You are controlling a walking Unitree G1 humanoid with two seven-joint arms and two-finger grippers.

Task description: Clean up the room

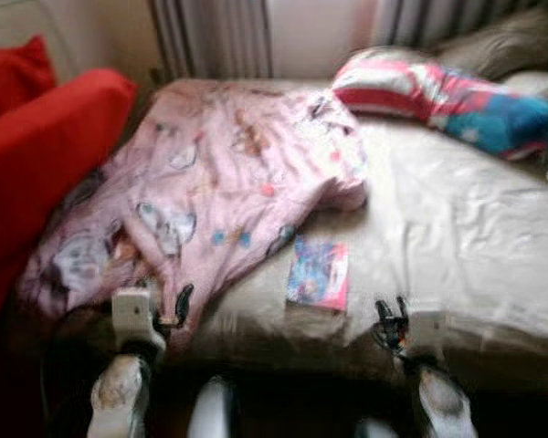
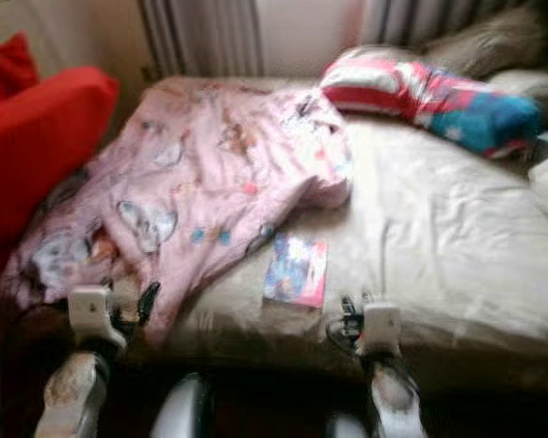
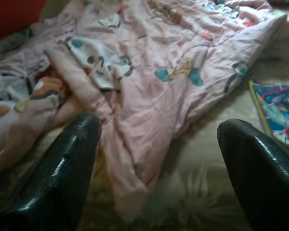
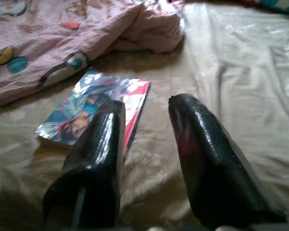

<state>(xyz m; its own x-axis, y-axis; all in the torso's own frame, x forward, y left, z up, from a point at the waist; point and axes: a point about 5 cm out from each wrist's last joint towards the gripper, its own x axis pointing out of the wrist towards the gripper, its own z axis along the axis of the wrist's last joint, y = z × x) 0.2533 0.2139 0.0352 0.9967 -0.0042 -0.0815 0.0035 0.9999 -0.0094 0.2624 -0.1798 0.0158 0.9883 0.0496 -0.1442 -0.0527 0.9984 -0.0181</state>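
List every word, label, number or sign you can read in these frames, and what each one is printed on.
None can be read.
Book on the bed sheet: colourful cover, any title too blurred to read.
Pink blanket: printed shapes and figures, no lettering made out.
Striped red, white and blue pillow: pattern, no legible text.

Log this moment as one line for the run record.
phase: approaching bed | left end effector: open, at pink blanket edge | right end effector: open, near book | nothing held
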